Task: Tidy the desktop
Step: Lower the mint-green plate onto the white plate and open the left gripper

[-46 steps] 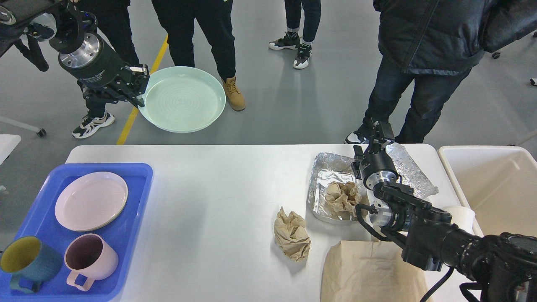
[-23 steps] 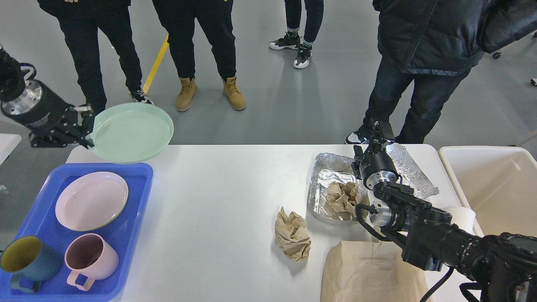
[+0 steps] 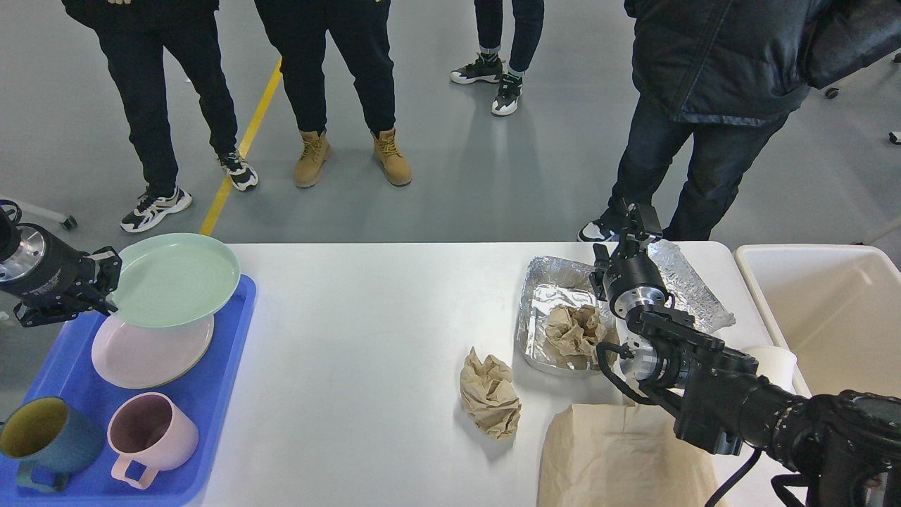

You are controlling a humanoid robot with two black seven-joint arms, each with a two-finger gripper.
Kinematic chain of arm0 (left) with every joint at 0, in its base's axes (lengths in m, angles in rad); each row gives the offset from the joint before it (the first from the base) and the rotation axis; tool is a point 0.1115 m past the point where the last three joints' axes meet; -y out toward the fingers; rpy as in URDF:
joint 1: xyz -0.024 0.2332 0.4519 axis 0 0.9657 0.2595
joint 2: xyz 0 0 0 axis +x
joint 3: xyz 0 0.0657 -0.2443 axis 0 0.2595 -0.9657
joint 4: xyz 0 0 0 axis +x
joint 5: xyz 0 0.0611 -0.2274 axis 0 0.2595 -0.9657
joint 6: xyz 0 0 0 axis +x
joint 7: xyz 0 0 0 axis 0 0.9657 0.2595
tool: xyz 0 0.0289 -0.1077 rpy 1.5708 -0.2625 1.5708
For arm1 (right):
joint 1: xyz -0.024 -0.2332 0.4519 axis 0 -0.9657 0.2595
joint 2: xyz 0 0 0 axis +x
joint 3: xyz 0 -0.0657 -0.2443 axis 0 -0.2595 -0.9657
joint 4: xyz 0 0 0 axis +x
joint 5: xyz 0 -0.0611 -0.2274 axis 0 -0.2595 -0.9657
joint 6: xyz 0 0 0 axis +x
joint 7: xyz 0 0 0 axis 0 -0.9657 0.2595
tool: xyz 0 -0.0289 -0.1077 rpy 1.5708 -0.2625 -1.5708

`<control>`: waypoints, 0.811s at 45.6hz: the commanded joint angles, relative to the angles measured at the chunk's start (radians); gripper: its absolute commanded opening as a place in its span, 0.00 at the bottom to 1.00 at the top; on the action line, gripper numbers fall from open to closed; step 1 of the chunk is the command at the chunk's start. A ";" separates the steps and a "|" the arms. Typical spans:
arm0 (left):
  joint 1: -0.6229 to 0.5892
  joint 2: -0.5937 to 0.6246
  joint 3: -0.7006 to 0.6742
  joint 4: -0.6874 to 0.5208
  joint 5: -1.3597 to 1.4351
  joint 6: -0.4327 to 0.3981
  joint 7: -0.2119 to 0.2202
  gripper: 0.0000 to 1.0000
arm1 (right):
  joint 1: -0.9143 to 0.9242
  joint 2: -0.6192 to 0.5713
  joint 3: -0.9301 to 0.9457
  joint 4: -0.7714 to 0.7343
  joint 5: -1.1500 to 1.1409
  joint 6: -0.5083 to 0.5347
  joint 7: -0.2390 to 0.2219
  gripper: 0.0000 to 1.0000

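Observation:
The white desktop (image 3: 366,317) spans the view. My left gripper (image 3: 105,282) is shut on the rim of a pale green plate (image 3: 176,280), held just above the pink plate (image 3: 151,352) on the blue tray (image 3: 225,394) at the left. My right gripper (image 3: 633,225) sits at the desktop's far right edge, by a foil tray (image 3: 545,296) holding crumpled brown paper (image 3: 576,331); its fingers are seen end-on and dark. A second crumpled brown paper (image 3: 490,394) lies on the desktop.
A pink mug (image 3: 151,433) and a blue mug with yellow inside (image 3: 42,436) stand on the tray's front. A brown paper bag (image 3: 619,458) lies at the front right. A foil sheet (image 3: 686,282) and a cream bin (image 3: 830,317) are at the right. Several people stand beyond the table.
My left gripper has carried the green plate down and leftward from high above the floor to just over the pink plate on the tray. The right arm has not moved.

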 commanded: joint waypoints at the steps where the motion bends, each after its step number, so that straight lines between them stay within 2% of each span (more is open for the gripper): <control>1: 0.047 -0.008 -0.009 0.003 0.003 0.081 0.001 0.00 | 0.000 0.000 0.000 0.000 0.000 0.000 0.000 1.00; 9: 0.096 -0.013 -0.010 0.003 0.003 0.180 0.001 0.00 | 0.000 0.000 0.000 0.000 0.000 0.000 0.000 1.00; 16: 0.139 -0.037 -0.009 0.011 0.006 0.236 0.001 0.00 | 0.000 0.000 0.000 0.000 0.000 0.000 0.000 1.00; 37: 0.165 -0.060 -0.010 0.018 0.006 0.262 -0.001 0.00 | 0.000 0.000 0.000 0.000 0.000 0.000 0.000 1.00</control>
